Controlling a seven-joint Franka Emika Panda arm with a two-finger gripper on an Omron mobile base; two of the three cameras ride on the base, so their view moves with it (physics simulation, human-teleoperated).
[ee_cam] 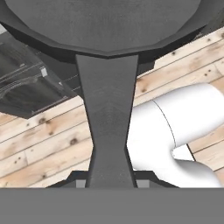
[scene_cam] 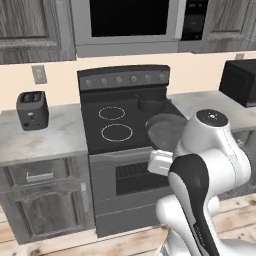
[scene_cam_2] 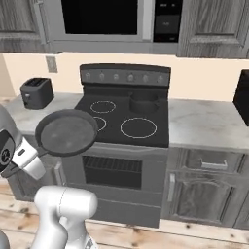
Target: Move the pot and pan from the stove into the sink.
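1. Pan point(scene_cam_2: 66, 132) is off the stove point(scene_cam_2: 127, 118), held up in the air by its short handle point(ee_cam: 108, 127), in front of the stove's front-left corner as the right base view shows it.
2. Fingers are clenched on that handle; in the hand view the handle runs straight up from the bottom edge to the pan body at the top. Gripper point(scene_cam_2: 30, 159) sits at the low left of the right base view, just beside the pan's near edge.
3. In the left base view the pan point(scene_cam: 165, 131) shows above the stove's front right, partly hidden behind the white arm point(scene_cam: 210, 150).
4. Pan sits roughly level, speckled inside facing up.
5. Pot point(scene_cam_2: 144, 102) is on the stove's back right burner, upright, well apart from the pan. Same pot in the left base view point(scene_cam: 151, 101).
6. Under the pan in the hand view: wooden floor point(ee_cam: 43, 140) and the oven door point(ee_cam: 30, 87).
7. Toaster point(scene_cam: 32, 110) stands on the tabletop point(scene_cam: 55, 137) left of the stove, near the wall.
8. Microwave point(scene_cam: 129, 22) hangs above the stove.
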